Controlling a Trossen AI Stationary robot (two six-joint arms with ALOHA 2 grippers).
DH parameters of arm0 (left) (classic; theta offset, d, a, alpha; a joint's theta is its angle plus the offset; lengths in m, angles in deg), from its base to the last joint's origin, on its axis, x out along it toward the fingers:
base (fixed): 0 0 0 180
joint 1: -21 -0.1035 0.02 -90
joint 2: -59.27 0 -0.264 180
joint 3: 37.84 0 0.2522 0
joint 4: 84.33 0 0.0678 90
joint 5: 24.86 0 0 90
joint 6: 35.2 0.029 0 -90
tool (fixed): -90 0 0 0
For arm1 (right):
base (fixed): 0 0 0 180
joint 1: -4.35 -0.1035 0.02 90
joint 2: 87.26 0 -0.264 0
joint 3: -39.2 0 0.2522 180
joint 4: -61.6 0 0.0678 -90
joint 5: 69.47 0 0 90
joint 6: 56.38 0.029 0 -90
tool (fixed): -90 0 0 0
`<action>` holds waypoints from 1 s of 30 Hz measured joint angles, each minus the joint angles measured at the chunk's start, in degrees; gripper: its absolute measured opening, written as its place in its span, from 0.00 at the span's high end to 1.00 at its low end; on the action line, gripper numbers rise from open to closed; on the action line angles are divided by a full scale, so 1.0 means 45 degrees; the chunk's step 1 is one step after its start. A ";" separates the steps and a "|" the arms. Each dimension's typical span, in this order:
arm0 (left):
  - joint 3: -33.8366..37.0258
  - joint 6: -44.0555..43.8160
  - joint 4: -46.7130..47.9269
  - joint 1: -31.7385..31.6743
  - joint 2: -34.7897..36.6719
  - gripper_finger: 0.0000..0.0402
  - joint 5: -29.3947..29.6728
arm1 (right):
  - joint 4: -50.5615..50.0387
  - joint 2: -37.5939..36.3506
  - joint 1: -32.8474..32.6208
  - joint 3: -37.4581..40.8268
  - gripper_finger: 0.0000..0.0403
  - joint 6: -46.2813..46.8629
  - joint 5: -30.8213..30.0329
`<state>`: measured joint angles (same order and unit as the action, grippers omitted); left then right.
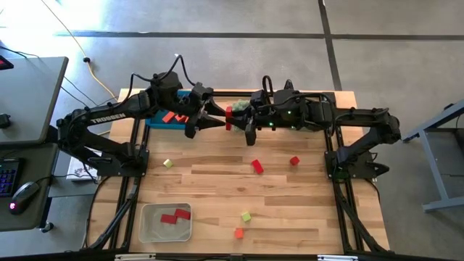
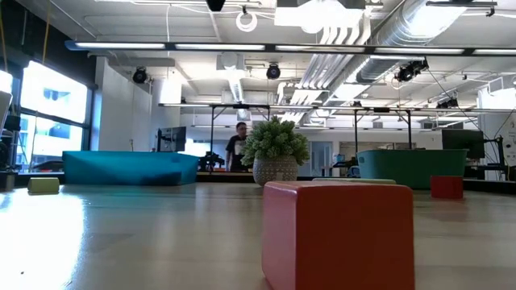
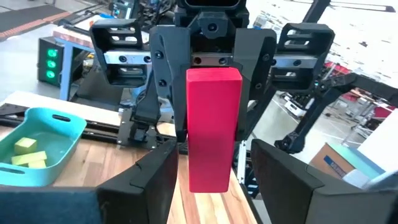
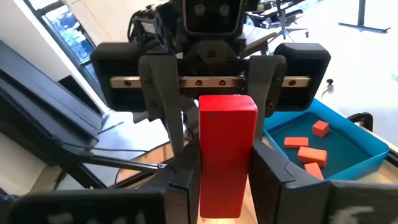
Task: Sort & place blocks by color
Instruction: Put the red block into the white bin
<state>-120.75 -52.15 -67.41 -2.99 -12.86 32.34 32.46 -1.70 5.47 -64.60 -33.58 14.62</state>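
Observation:
A red bar block (image 1: pixel 229 118) hangs upright in the air over the table's far middle, where both arms meet. My right gripper (image 4: pixel 227 180) comes from the right and is shut on it. My left gripper (image 3: pixel 214 171) faces it from the left and is open. Its two fingers (image 3: pixel 149 180) stand on either side of the bar, with a narrow gap showing on each side. Loose blocks lie on the table: red ones (image 1: pixel 257 166) (image 1: pixel 294 161), yellow-green ones (image 1: pixel 168 163) (image 1: pixel 246 216) and an orange-red one (image 1: pixel 238 233). My right gripper pinches the red bar between its two fingers (image 3: pixel 166 87), one on each of two opposite long sides (image 4: pixel 208 168). The fingers come about level from the table's right and lie across the bar. The bar stands upright, lifted well clear of the table.
A blue bin (image 1: pixel 156 119) with orange-red blocks stands at the far left. A teal bin (image 3: pixel 62 127) holds yellow-green blocks, and a clear bin (image 1: pixel 148 225) near the front left holds red ones. A potted spiky plant (image 2: pixel 276 153) stands at the far middle. A person (image 2: pixel 239 141) stands in the room behind.

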 joint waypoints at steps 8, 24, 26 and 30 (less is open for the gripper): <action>0.0000 -0.0018 -0.0038 0.0005 0.0000 0.53 0.0366 | 0.0113 0.0000 0.0000 0.0000 0.81 0.0799 -0.0447; 0.0000 -0.0191 0.0016 -0.0072 -0.0083 0.53 0.0392 | 0.0629 0.0275 0.0000 0.0000 0.81 0.1533 -0.1012; 0.0000 -0.0114 0.0001 -0.0073 -0.0136 0.53 0.0391 | 0.0859 0.0391 0.0000 0.0000 0.81 0.1531 -0.1010; 0.0000 -0.0097 0.0142 -0.0071 -0.0177 0.54 0.0392 | 0.0802 0.0446 0.0000 0.0000 0.81 0.1541 -0.1006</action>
<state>-120.75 -52.59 -66.77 -3.31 -13.66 34.11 36.07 0.30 5.47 -64.60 -26.65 10.09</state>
